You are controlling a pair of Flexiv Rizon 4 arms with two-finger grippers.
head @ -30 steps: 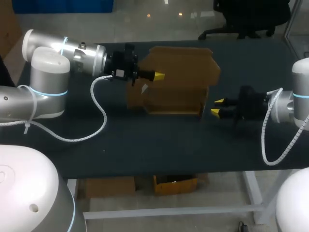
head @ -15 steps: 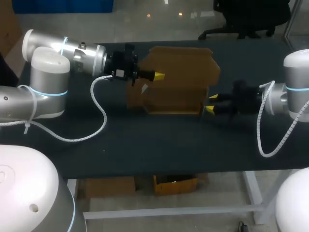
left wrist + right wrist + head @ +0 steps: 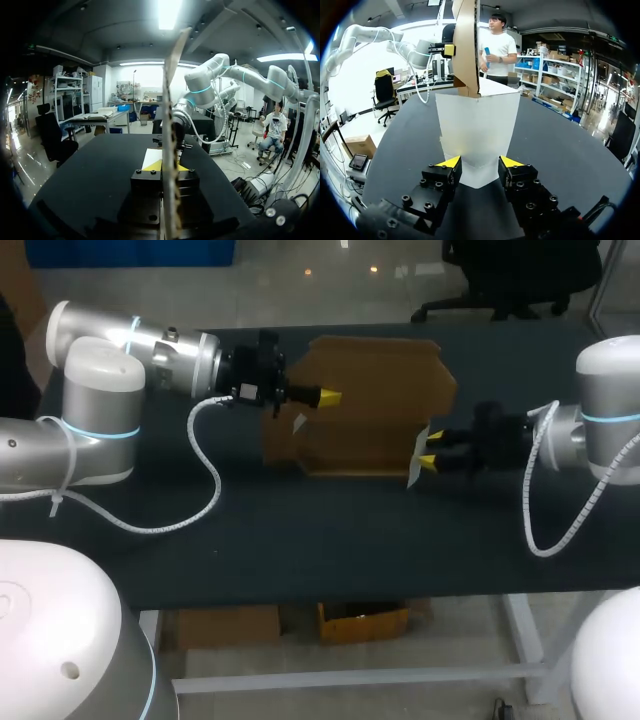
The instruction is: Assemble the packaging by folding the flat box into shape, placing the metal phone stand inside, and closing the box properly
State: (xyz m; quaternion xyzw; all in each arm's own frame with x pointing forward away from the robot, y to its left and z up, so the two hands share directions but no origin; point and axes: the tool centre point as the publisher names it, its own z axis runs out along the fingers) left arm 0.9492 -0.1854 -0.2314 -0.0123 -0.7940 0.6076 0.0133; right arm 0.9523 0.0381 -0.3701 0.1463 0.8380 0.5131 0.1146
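Part-folded box (image 3: 365, 410) sits mid-tabletop (image 3: 300, 530). The left gripper (image 3: 328, 397) fingers pinch the box's left panel. The right gripper (image 3: 432, 448) fingers are spread either side of the white flap (image 3: 417, 455) at the box's right corner. Best to close squarely on the flap and fold slowly, with the left bracing.

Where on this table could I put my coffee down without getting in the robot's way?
The widest bare patch of the table is the front strip, between the cardboard box and the near edge; a smaller one lies at the far right corner. The middle is crowded: the left gripper and right gripper both meet the box there.
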